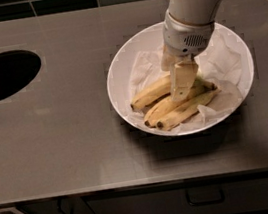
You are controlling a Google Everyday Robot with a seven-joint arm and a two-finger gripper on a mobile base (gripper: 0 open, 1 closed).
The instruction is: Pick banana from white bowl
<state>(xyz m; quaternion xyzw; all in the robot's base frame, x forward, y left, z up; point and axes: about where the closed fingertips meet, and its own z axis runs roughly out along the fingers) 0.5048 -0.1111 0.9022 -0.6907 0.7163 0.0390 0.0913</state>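
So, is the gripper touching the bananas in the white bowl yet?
Cannot tell. In the camera view the gripper overlaps the bananas in the white bowl, hiding any contact or gap.

**Gripper down on the bananas in the bowl**

The white bowl, lined with crumpled paper, sits on a grey counter. Three bananas lie side by side in it. The gripper reaches down from the upper right onto their middle. A round hole opens in the counter well to the left.

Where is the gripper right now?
In the camera view, the gripper is right of centre, down inside the white bowl, at the bananas lying on crumpled paper.
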